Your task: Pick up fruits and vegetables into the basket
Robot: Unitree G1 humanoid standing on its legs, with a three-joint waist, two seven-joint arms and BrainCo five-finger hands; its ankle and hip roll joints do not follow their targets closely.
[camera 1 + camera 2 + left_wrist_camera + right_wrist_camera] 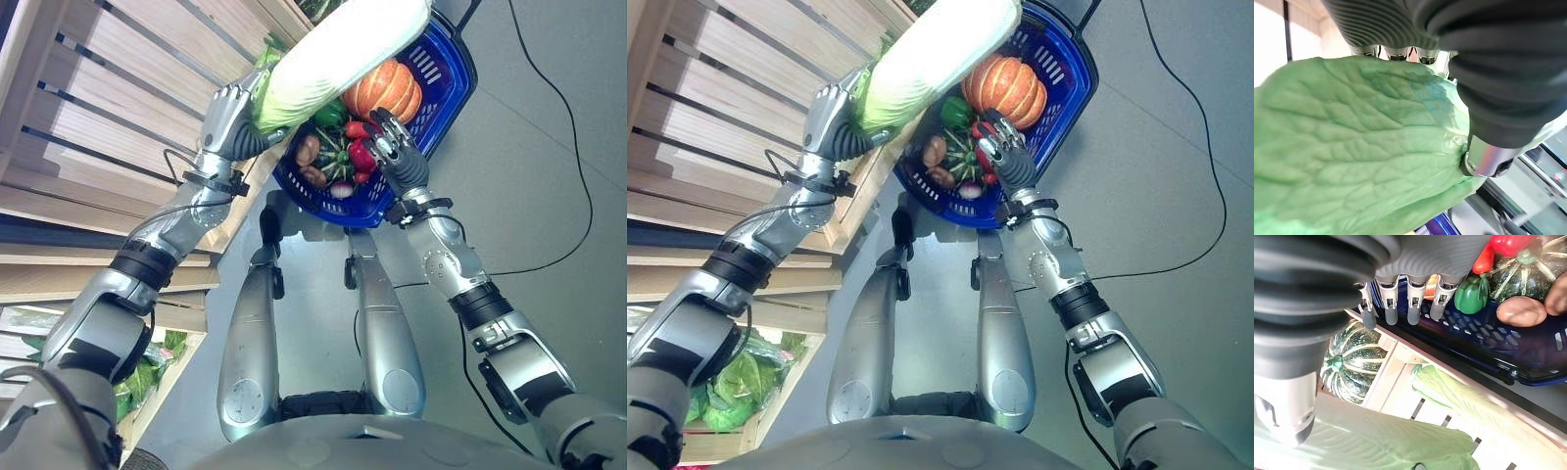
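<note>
Cabbage held over the basket.
We see the long pale-green napa cabbage [338, 54] gripped at its leafy end by our left hand [227, 117], slanting across the blue plastic basket [446, 83]; our right hand [392, 142], fingers relaxed, hovers over the vegetables in the basket.

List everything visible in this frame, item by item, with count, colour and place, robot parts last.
Napa cabbage: two, pale green and white, one held over the basket, one in a wooden crate.
Basket: one, blue plastic, on the floor beside the wooden shelving.
Pumpkin: one, orange, in the basket.
Green pepper: one, in the basket.
Red peppers: red, in the basket; count unclear.
Potatoes: brown, at the basket's near wall.
Striped squash: two, dark green, one in a wooden crate, one in the basket.
Wooden shelving: light wood, on the robot's left.
Leafy greens: green, in a low crate.
Left robot hand: curled round the cabbage.
Right robot hand: fingers straight, over the basket.
</note>
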